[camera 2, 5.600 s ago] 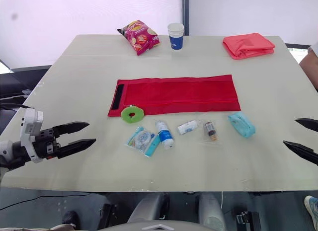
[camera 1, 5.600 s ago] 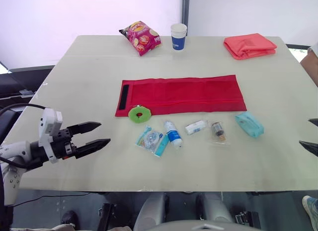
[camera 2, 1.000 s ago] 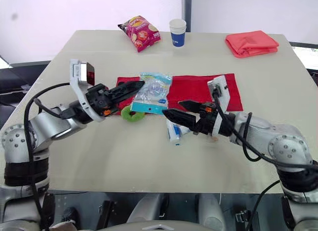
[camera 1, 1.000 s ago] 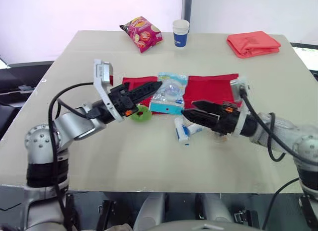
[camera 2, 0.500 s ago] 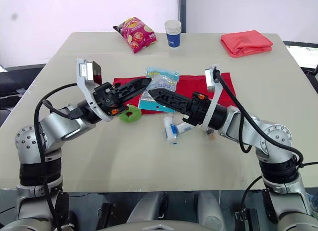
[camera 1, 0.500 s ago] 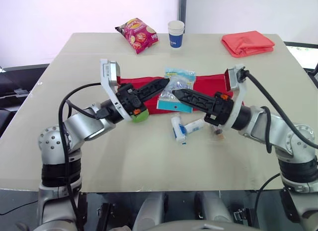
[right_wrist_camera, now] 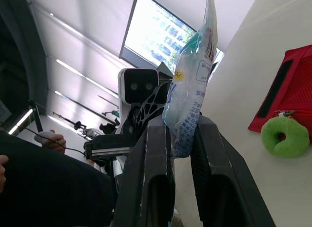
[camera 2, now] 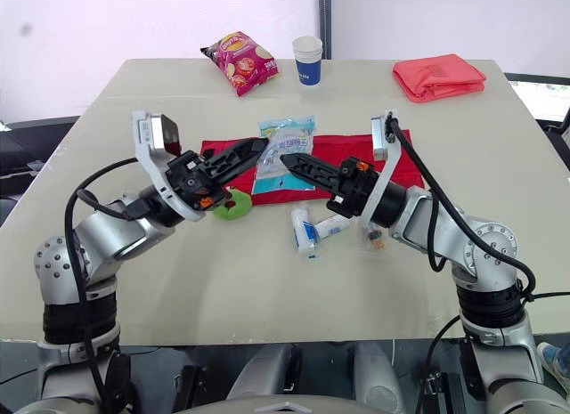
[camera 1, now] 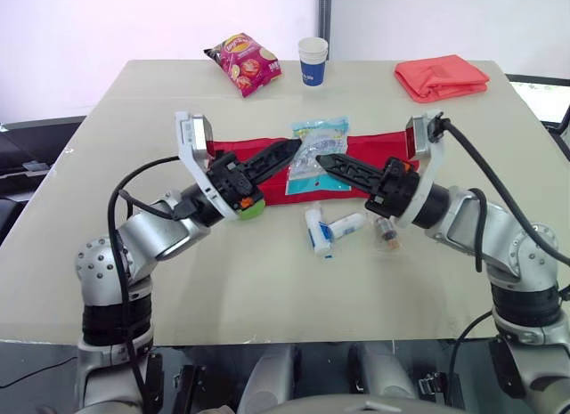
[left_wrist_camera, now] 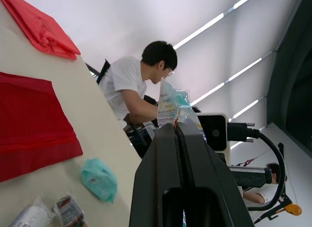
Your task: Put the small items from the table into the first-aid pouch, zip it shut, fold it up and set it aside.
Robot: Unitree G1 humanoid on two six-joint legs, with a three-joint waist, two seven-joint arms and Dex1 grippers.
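Observation:
A clear plastic packet (camera 1: 316,152) with blue print hangs in the air above the flat red pouch (camera 1: 365,147). My left gripper (camera 1: 292,148) is shut on the packet's left edge. From the right, my right gripper (camera 1: 322,159) is shut on its lower edge, and the right wrist view has the packet (right_wrist_camera: 192,90) between both fingers. A green ring (camera 2: 233,203) lies at the pouch's front left corner. In front of the pouch lie a white bottle (camera 1: 317,231), a small white roll (camera 1: 349,224) and a small sachet (camera 1: 387,231). A teal pack (left_wrist_camera: 99,178) lies further right.
At the table's far edge are a chips bag (camera 1: 243,61), a paper cup (camera 1: 313,60) and a folded coral cloth (camera 1: 443,78). A person (left_wrist_camera: 131,85) sits beyond the table's right side.
My right gripper rose to the packet with open fingers, then shut on it. The left gripper also rose and shut on the packet.

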